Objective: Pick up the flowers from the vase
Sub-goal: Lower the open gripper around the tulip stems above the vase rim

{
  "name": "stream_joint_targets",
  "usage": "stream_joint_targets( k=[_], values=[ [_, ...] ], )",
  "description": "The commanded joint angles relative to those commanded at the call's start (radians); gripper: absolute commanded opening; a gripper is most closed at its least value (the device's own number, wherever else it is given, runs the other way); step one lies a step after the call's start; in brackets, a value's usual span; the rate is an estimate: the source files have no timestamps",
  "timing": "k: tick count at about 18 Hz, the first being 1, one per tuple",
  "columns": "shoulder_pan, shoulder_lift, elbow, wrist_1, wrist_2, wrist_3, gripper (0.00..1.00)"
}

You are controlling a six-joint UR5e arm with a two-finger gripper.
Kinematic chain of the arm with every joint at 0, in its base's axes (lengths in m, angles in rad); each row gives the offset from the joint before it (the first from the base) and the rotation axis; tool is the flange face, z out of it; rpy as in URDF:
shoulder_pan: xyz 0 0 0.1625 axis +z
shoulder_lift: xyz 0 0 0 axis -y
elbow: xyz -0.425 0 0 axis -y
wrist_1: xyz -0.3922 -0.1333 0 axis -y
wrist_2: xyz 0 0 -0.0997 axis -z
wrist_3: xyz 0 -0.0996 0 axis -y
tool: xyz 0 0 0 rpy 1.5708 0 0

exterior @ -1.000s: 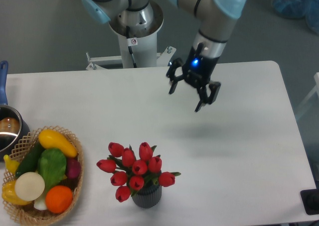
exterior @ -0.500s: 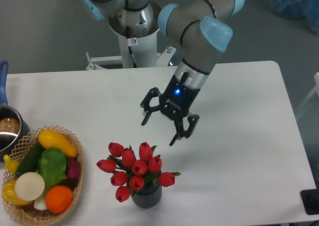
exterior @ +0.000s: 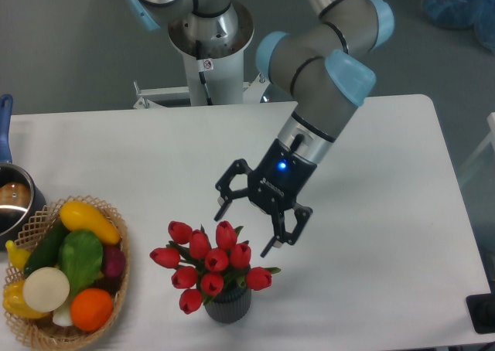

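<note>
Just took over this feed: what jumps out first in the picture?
The red flowers stand out, bunched in the dark vase at the table's front middle. Just above them hangs the open gripper, its fingers spread, not touching the buds. At far left a basket holds bright vegetables.

Red tulip buds with green leaves, the flowers (exterior: 210, 264), fill a dark grey ribbed vase (exterior: 227, 304) on a white bench (exterior: 387, 212). The black hand (exterior: 246, 228) shows a blue light; the grey arm (exterior: 325, 73) has pale blue caps. A tan woven basket (exterior: 116, 289) holds yellow, green, orange and white vegetables.
</note>
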Motion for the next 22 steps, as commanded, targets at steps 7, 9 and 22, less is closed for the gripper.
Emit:
stream_joint_targets(
  k=[7, 9, 22],
  values=[
    [0.006, -0.040, 0.008, 0.020, -0.032, -0.002, 1.00],
    [0.003, -0.038, 0.002, 0.020, -0.047, -0.003, 1.00],
    [-0.046, -0.063, -0.009, 0.021, -0.094, -0.003, 0.92]
  ],
)
